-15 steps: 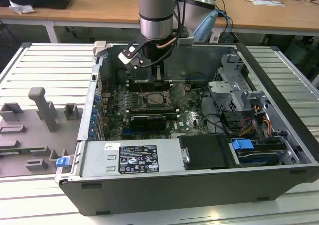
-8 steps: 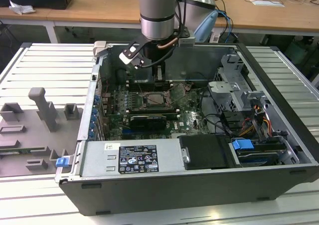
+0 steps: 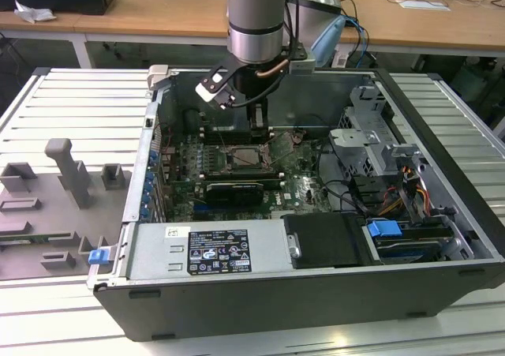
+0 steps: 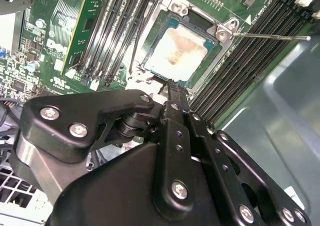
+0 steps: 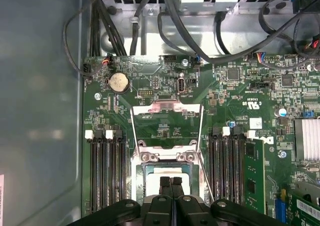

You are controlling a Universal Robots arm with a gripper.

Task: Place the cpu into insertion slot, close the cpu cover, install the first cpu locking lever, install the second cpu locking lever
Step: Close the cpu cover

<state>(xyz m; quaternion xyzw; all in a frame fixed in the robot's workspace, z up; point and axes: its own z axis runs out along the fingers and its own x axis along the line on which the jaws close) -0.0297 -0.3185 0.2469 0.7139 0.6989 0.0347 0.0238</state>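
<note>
The cpu (image 4: 182, 53) lies flat inside the socket (image 4: 172, 8), metal top up; the cpu cover (image 5: 166, 105) is swung open and stands raised just beyond the socket. One locking lever (image 4: 270, 35) sticks out free from a corner of the socket. The gripper (image 5: 171, 183) hangs just above the socket's near edge, fingers pressed together and empty.

Hazards, as judged:
- closed fingertips close to the chip; a low sideways pass could knock it off its seat and bend contacts
- cover brought down on a shifted chip; jamming or damage
- free lever may snag or slip off the fingers
</note>
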